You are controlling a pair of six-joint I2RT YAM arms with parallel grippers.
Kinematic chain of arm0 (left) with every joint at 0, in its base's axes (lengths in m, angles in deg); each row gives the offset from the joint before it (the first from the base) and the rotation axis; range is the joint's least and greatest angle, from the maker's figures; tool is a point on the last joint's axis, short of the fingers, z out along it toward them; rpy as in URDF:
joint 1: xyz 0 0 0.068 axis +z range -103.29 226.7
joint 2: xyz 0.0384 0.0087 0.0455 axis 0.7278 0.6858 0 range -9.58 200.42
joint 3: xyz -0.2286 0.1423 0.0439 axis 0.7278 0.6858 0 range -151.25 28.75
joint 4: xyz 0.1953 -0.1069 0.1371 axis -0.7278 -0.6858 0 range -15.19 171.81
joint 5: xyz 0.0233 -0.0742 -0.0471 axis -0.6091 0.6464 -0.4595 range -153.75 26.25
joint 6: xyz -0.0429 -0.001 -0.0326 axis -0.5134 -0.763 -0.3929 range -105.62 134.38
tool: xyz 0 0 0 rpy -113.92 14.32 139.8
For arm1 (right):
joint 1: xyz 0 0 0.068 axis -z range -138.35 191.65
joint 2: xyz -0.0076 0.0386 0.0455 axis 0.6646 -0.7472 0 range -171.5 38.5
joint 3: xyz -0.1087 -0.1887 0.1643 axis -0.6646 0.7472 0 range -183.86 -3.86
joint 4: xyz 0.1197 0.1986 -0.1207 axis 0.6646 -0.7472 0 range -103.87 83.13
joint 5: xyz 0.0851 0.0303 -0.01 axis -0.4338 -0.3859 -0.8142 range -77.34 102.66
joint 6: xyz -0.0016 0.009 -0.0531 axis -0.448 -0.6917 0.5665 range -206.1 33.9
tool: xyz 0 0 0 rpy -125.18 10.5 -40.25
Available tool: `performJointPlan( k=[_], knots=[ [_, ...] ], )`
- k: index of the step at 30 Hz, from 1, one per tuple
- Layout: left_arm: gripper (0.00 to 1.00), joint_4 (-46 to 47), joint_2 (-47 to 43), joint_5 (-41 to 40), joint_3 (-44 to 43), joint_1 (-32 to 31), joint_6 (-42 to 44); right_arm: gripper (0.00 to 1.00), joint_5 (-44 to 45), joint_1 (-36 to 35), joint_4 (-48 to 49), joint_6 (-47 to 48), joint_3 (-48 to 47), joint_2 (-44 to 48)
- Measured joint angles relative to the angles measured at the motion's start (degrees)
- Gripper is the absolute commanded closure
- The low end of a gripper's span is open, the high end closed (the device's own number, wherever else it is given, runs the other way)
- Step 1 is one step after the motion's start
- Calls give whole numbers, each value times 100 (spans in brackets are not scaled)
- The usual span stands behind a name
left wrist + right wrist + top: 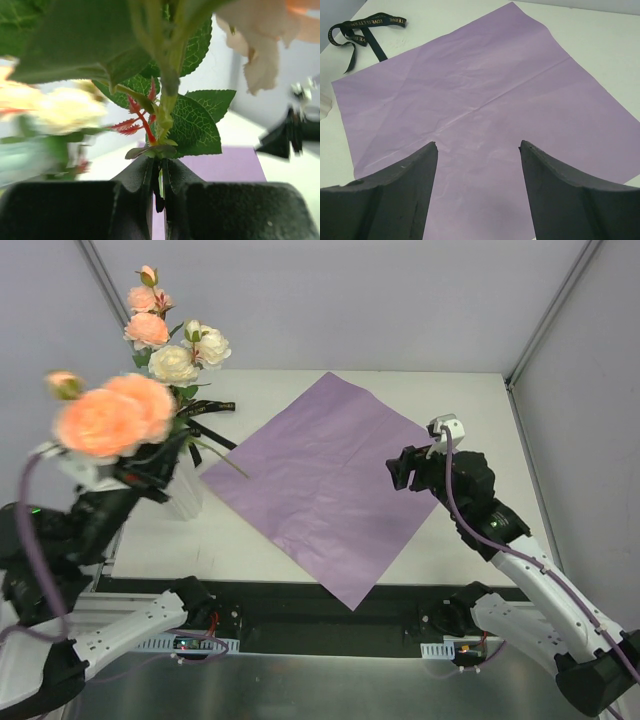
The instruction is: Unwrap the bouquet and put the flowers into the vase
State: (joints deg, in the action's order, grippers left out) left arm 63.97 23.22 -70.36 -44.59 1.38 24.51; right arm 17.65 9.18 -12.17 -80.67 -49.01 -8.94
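Note:
My left gripper (158,468) is shut on the green stem (166,102) of a peach rose (108,420), held up just left of the white vase (186,498). In the left wrist view the stem passes between the closed fingers (134,177), with leaves above. Cream and peach flowers (175,345) stand in the vase, which my left gripper partly hides. The bouquet's purple paper (325,475) lies flat and unwrapped on the table. My right gripper (400,468) hovers open over the paper's right part (480,90), with nothing between its fingers (417,170).
The black ribbon (208,412) lies loose on the table between the vase and the paper's far left edge, and it shows in the right wrist view as the ribbon (360,27). The paper's near corner (355,602) hangs over the table's front edge. Frame posts stand at the back corners.

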Motion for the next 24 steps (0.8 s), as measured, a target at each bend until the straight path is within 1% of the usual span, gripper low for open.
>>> performJointPlan(
  k=[2,5,8,11,16,19,24],
  knots=[
    [100,-234,-197,-616,-621,0,-11,31,13,9,-15,0,7,-4],
    [100,-501,-566,-1222,-1235,0,-26,31,2,20,-15,0,7,-4],
    [100,-807,-879,-1845,-1609,0,-28,30,-9,37,-15,0,17,26],
    [100,-1152,-992,-2448,-1864,0,-4,31,-11,57,-24,2,109,177],
    [100,-1775,-964,-3145,-2109,0,219,30,-28,101,-74,2,221,433],
    [100,-1956,-951,-3495,-2179,0,389,30,-28,114,-79,0,267,560],
    [100,-2028,-905,-4218,-1843,2,549,30,-31,122,-96,-2,273,601]
  ],
)
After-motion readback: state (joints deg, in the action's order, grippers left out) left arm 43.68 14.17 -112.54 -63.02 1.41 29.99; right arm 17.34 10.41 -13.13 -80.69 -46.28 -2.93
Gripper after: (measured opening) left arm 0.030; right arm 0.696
